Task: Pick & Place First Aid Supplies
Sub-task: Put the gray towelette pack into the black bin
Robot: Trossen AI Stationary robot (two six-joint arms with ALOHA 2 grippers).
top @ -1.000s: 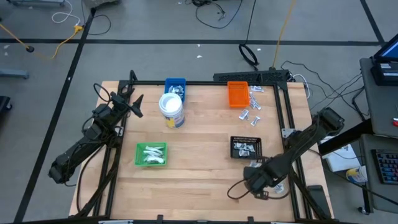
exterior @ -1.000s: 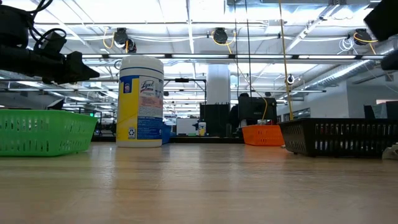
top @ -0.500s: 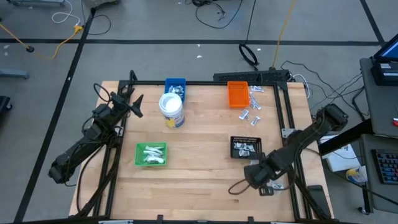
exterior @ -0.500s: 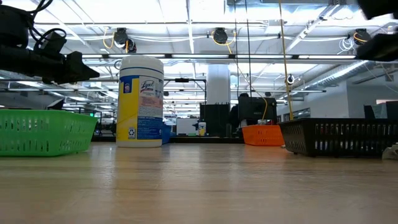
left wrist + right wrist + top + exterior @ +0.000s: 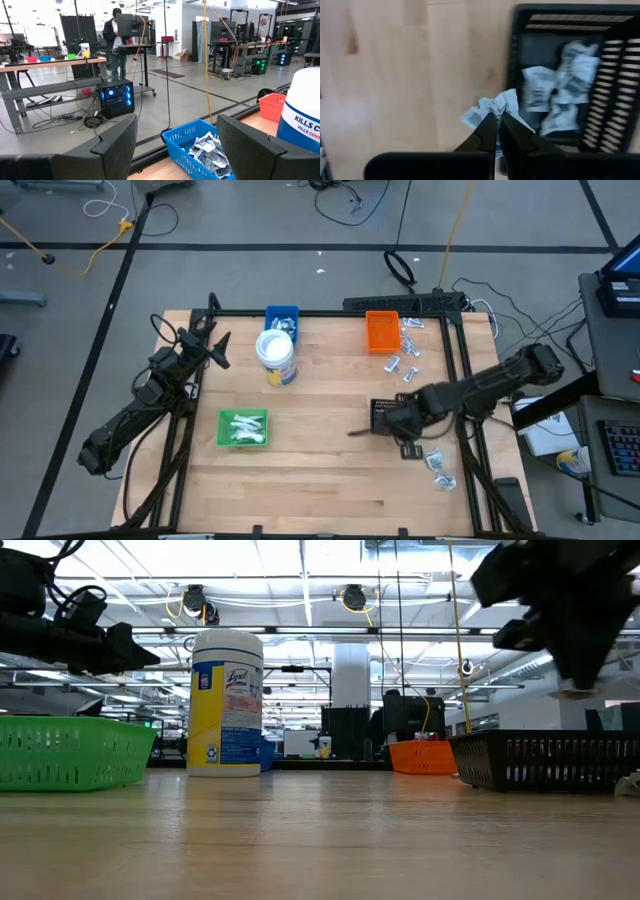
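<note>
My right gripper (image 5: 386, 425) hovers at the near rim of the black tray (image 5: 397, 417), shut on a small white packet (image 5: 492, 111). It shows dark and blurred high in the low view (image 5: 560, 600). More white packets lie in the black tray (image 5: 560, 95), in the green tray (image 5: 243, 428) and in the blue tray (image 5: 207, 150). Loose packets rest on the table beside the orange tray (image 5: 381, 330) and near the right edge (image 5: 437, 464). My left gripper (image 5: 215, 350) waits open above the table's far left, facing the blue tray. My right gripper pinches the white packet between its two fingertips (image 5: 489, 125) by a crumpled edge (image 5: 496, 109). The fingers point down from above. The packet is lifted clear of the table, spreading out just beyond the fingertips over the wood beside the black tray's rim (image 5: 512, 60).
A tall white tub with a yellow and blue label (image 5: 276, 356) stands between the blue tray and the green tray. A dark frame runs along the table's far and right sides (image 5: 455, 350). Bare wood lies in the near middle of the table (image 5: 310, 480).
My right gripper has swung from a little way off on the near side, up and toward the far left until it is at the black tray, staying shut. The left arm has kept still.
</note>
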